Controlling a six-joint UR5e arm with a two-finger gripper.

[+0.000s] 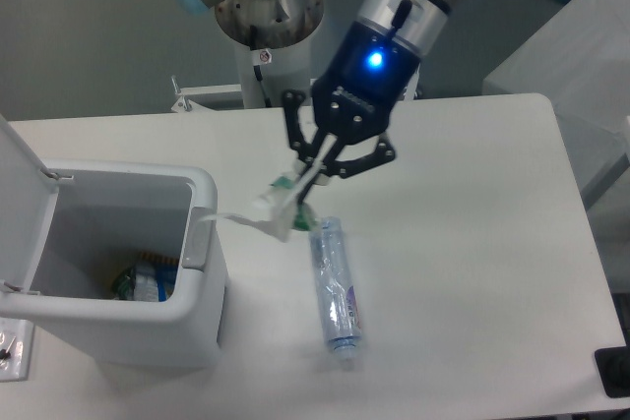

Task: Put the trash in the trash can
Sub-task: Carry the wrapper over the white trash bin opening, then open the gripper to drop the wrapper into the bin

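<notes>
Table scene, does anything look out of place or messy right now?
Little stands out. The plastic bottle lies on its side on the table, not yet binned. The pincer grips the crumpled wrapper beside the open trash can, which already holds some rubbish. Nothing is spilled.

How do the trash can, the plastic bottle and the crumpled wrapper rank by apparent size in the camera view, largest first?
1. Trash can
2. Plastic bottle
3. Crumpled wrapper, pinched in the end effector above the table, so slightly nearer the camera; still clearly smallest.

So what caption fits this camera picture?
Robot jaws carry the crumpled wrapper toward the open trash can; bottle waits on the table.
</notes>
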